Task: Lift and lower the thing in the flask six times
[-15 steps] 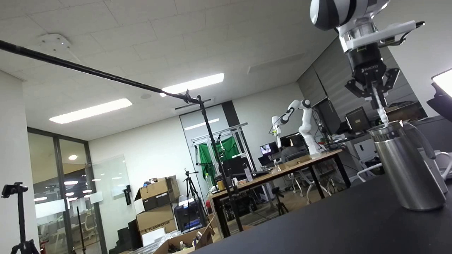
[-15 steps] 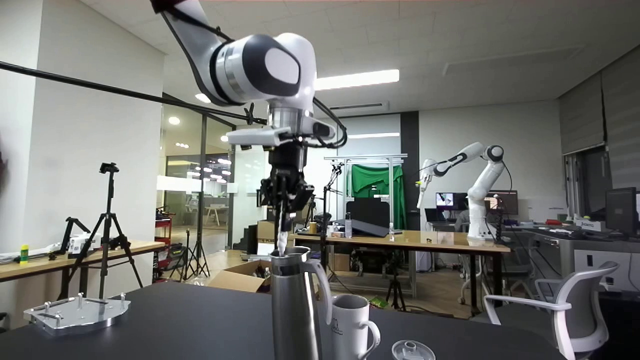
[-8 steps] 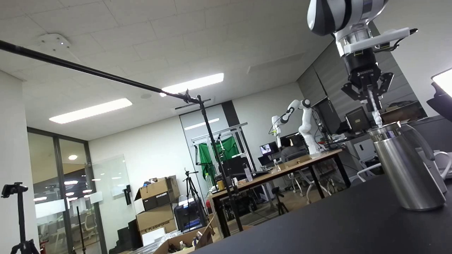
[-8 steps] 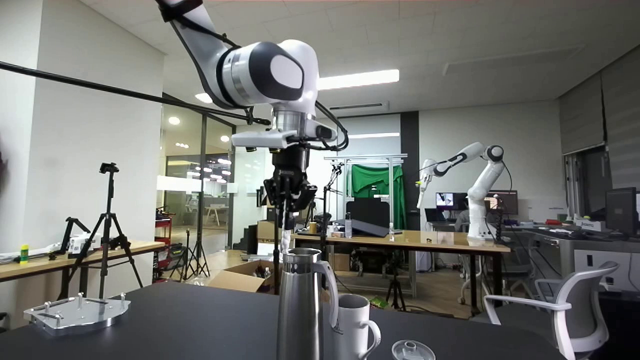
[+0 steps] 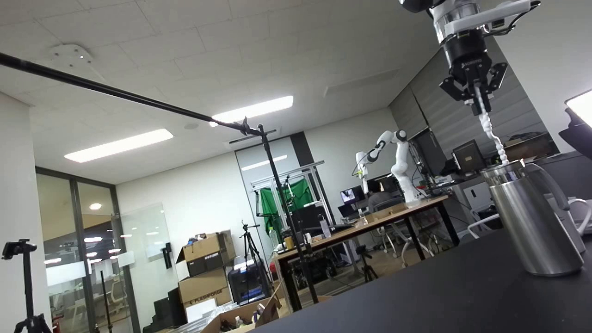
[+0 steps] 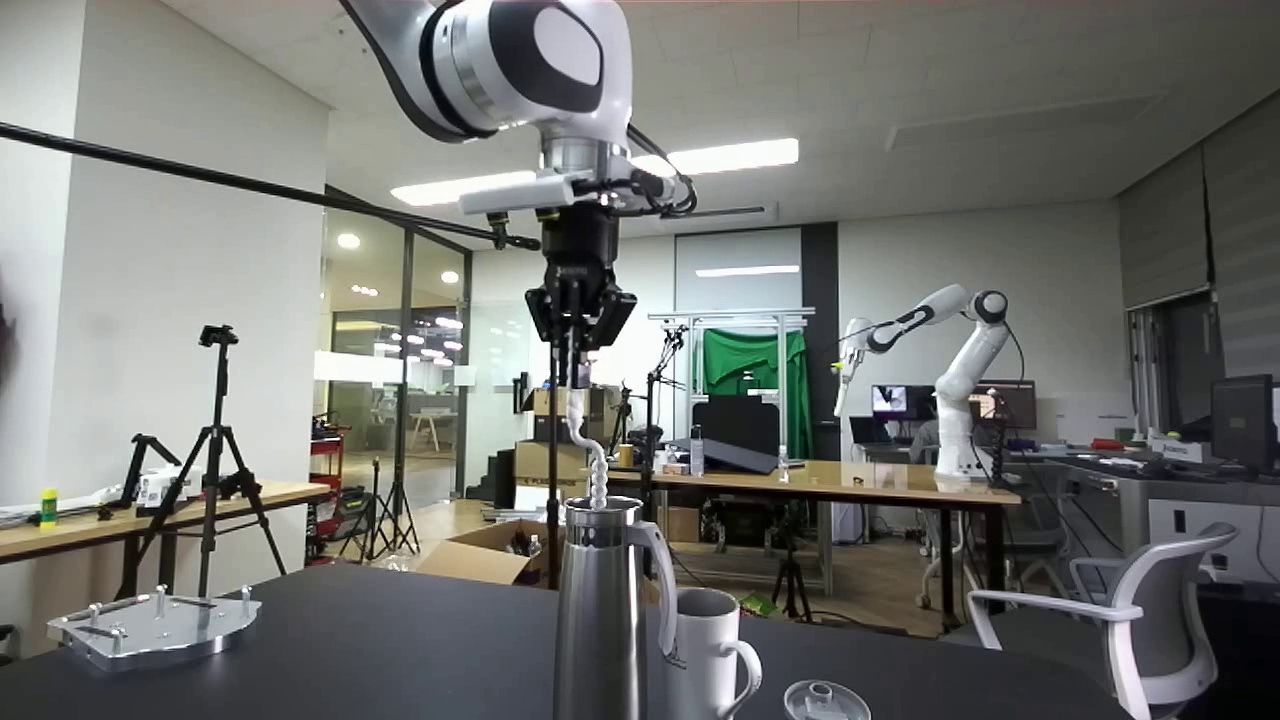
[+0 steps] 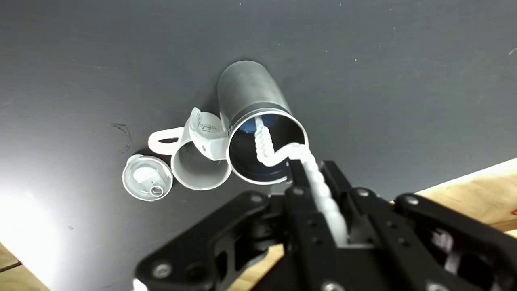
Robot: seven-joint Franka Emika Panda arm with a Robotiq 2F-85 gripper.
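Note:
The thing is a white, twisted rod (image 5: 487, 127) with an S-shaped bend; it also shows in an exterior view (image 6: 598, 475). My gripper (image 5: 476, 110) is shut on its upper part, well above the flask; it also shows in an exterior view (image 6: 576, 372) and the wrist view (image 7: 314, 166). The flask (image 5: 536, 226) is a brushed-steel jug with a handle, standing upright (image 6: 600, 630). In the wrist view the rod (image 7: 264, 146) runs into the flask's (image 7: 251, 87) open mouth, with a blue part (image 7: 247, 126) at its lower end inside. The bend is above the mouth.
A white mug (image 6: 695, 655) stands close beside the flask, under its handle; it also shows in the wrist view (image 7: 200, 184). A clear lid (image 7: 147, 178) lies by the mug. A metal plate with posts (image 6: 155, 635) lies on the black table (image 6: 400, 640). A chair (image 6: 1170, 620) stands beyond.
My gripper dipped slightly, then rose, drawing more of the rod out, so its bend now shows above the mouth. The flask leaned slightly one second ago and now stands straight.

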